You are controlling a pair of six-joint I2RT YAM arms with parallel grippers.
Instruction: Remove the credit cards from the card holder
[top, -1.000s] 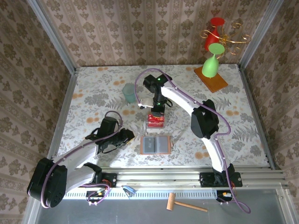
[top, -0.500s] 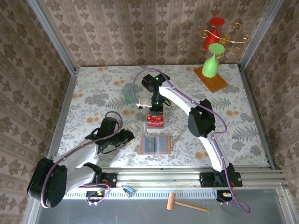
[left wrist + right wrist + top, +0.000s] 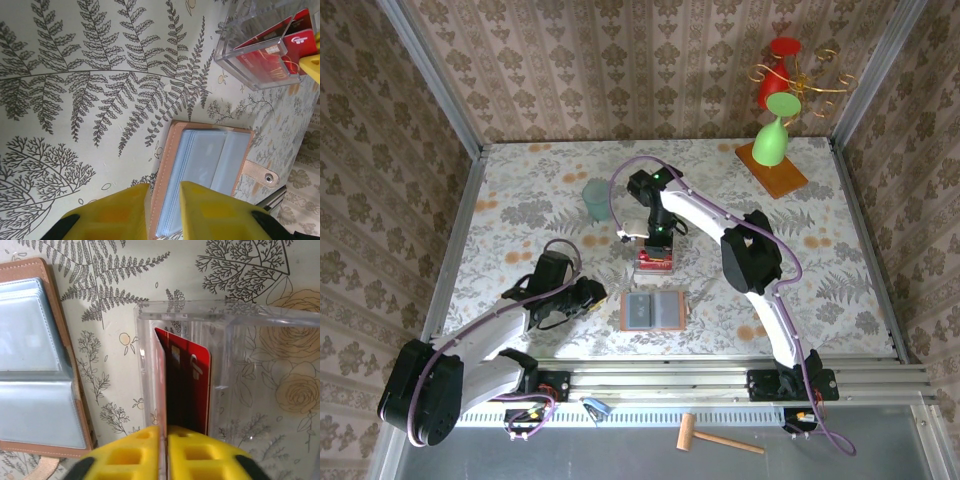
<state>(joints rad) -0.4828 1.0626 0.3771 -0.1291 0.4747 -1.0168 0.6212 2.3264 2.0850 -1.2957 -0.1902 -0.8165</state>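
Observation:
The tan card holder [image 3: 653,311] lies open and flat, its grey-blue pockets [image 3: 210,165] facing up. Red credit cards [image 3: 192,385] stand on edge in the clear tray [image 3: 654,262] behind it. My right gripper [image 3: 655,243] points down into the tray. Its jaws [image 3: 163,450] are barely parted, with one card's thin edge [image 3: 161,385] in the slit. My left gripper [image 3: 600,296] sits low at the holder's left edge. It is narrowly open [image 3: 165,205], with the holder's stitched border showing in the gap; I cannot tell if it touches.
A teal cup [image 3: 596,198] stands behind the tray on the left. An orange board [image 3: 782,172] with a green glass [image 3: 772,138] and a red one sits at the back right. A small wooden mallet [image 3: 718,437] lies in front of the arm bases.
My right gripper has moved down over the tray. The left arm and the card holder have not moved.

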